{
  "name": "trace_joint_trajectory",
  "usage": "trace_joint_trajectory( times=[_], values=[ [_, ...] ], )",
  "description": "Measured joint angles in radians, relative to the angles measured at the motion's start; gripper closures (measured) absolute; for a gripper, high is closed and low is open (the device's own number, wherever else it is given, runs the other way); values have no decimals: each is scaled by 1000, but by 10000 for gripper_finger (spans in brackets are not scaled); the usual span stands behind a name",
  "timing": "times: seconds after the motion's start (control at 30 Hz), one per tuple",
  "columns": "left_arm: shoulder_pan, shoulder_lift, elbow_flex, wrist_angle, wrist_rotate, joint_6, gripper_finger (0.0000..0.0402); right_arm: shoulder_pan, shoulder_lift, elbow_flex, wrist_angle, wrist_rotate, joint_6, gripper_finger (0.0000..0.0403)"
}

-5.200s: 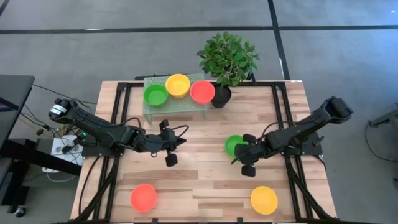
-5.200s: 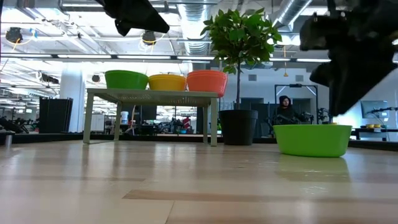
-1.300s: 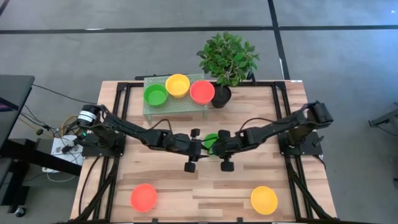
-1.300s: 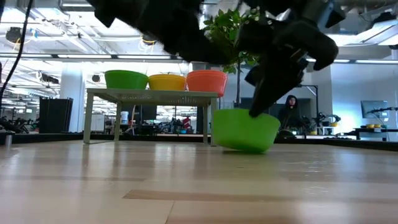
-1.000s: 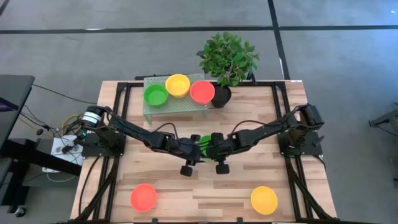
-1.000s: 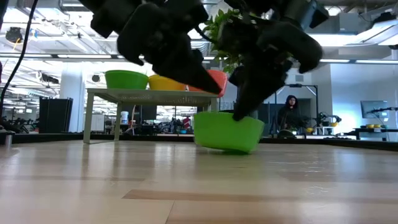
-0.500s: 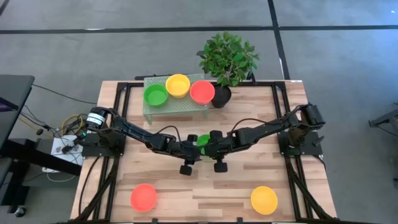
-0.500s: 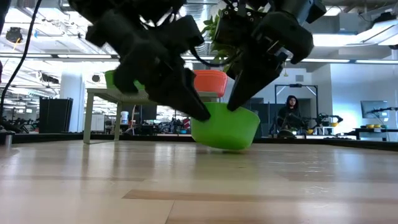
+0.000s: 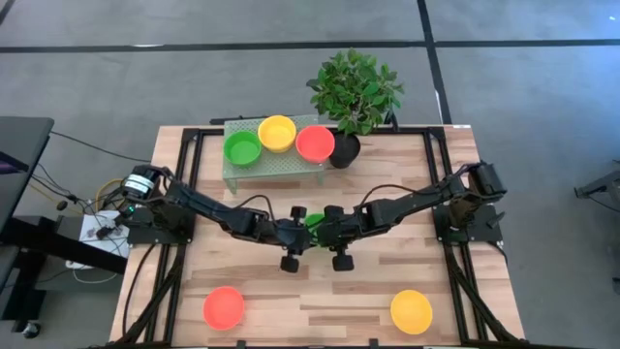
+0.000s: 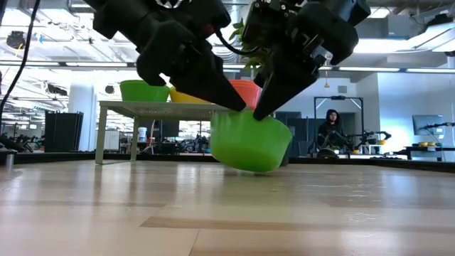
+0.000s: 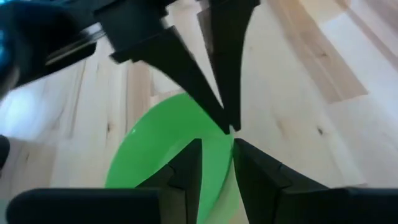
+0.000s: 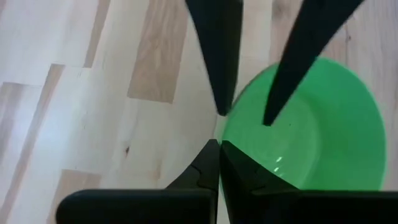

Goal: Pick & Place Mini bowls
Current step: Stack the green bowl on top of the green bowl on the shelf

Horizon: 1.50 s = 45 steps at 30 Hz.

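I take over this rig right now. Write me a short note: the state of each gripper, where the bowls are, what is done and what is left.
Right gripper: shut, pinching the rim of the green plastic mini bowl at mid-table; the bowl is tilted, just above the wood.
Left gripper: its fingers straddle the rim of the same bowl right beside the right gripper's; whether it grips yet is unclear.
Done: a green bowl, a yellow bowl and a red-orange bowl sit on the small pale stand at the far edge.
Left: the held bowl, plus a red-orange bowl and a yellow bowl on the near side of the table.
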Motion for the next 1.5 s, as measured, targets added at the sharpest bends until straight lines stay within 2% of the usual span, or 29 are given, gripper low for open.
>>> trace_joint_trajectory(
  times=[0.23,0.73,0.93,1.07,1.17,1.33,1.5],
  values=[
    [14,-2,0,-6,125,-29,309,-1,0,0,-3,0,-3,402],
    [35,-2,0,-38,139,-38,311,2,0,0,6,-4,-4,402],
    [37,-3,0,-76,152,-72,332,0,0,0,16,-6,-44,402],
    [36,-3,0,-79,153,-58,362,0,1,0,26,-6,-57,401],
    [34,-3,0,-84,156,-57,390,0,0,0,32,-4,-66,394],
    [21,-3,0,-86,148,-82,391,0,0,0,59,-3,-82,370],
    [-39,-3,0,-123,117,-149,393,3,0,0,59,-5,-82,351]
  ],
)
